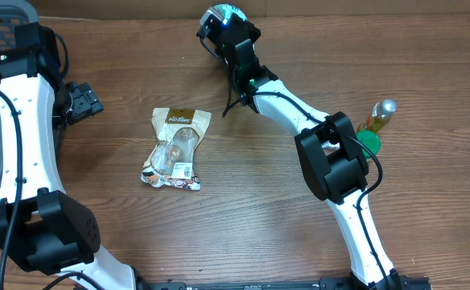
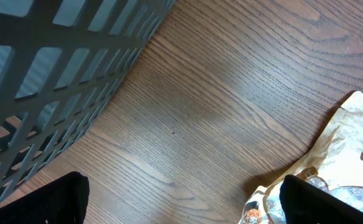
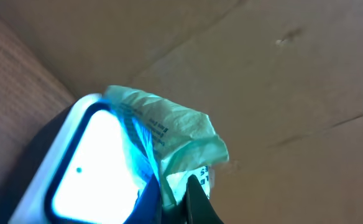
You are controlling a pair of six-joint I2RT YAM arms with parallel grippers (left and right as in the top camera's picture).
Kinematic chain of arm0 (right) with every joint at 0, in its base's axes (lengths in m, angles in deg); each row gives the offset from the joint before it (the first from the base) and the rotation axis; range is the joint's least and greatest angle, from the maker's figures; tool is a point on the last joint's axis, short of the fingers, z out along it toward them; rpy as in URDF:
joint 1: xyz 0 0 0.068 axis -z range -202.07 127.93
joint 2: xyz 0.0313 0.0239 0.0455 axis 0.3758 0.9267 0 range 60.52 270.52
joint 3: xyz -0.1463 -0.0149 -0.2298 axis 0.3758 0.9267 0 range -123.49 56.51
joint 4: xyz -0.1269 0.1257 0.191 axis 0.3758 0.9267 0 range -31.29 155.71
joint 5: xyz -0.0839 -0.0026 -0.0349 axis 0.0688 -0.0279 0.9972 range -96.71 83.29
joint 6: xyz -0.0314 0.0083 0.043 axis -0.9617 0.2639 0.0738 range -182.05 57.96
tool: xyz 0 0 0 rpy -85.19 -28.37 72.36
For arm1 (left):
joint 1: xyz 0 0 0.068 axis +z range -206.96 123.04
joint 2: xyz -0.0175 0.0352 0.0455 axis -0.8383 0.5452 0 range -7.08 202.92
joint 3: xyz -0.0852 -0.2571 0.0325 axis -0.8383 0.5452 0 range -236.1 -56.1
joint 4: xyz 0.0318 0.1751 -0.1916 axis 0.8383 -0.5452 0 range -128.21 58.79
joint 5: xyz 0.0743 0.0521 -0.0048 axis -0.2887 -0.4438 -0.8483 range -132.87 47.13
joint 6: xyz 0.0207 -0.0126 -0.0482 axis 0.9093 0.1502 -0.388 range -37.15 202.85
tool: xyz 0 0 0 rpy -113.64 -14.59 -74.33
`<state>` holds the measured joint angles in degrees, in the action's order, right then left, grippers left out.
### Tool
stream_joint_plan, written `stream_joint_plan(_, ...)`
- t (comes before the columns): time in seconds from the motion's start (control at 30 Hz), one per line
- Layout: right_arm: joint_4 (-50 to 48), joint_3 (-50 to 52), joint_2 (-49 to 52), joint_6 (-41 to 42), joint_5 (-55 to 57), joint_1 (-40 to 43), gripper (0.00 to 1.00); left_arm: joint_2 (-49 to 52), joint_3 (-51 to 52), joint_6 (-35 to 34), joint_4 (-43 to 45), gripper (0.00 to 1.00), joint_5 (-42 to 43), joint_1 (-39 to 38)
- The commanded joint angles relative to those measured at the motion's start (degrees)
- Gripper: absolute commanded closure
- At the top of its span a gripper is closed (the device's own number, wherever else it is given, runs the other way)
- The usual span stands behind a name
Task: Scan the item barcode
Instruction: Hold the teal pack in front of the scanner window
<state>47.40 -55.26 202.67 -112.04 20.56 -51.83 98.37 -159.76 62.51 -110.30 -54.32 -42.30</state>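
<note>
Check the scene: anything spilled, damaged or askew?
Nothing spilled. The pale green packet in the right gripper is crumpled against the lit scanner window, so its print looks creased. The snack pouch lies wrinkled on the table.

Grey lattice basket (image 2: 57, 74) fills the top left, standing on the wood-grain table (image 2: 219, 106). Left gripper (image 2: 181, 208): jaws spread wide, black tips in the two bottom corners, nothing between them but bare table. Tan snack bag (image 2: 346, 146) lies flat at lower right, its clear crinkled end touching or under the right tip.
</note>
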Motion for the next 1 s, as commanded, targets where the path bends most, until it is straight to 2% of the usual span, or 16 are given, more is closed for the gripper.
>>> stream_joint_plan(0.0, 1.62, -0.7, 0.07, 0.0, 0.81, -0.02, 0.96, 0.57, -0.98, 1.07, 0.07, 0.0, -0.74, -0.22)
stream_joint_plan(0.43, 2.21, -0.7, 0.07, -0.02, 3.61, -2.62, 0.96, 0.57, -0.98, 1.05, 0.04, 0.0, -0.74, -0.22)
stream_joint_plan(0.73, 11.63, -0.7, 0.07, 0.04, 4.55, -3.74, 0.96, 0.57, -0.98, 1.07, 0.04, 0.0, -0.74, -0.22)
stream_joint_plan(0.97, 12.15, -0.7, -0.04, 0.26, 5.18, -4.46, 0.96, 0.57, -1.01, 1.05, 0.07, 0.01, -0.74, -0.22)
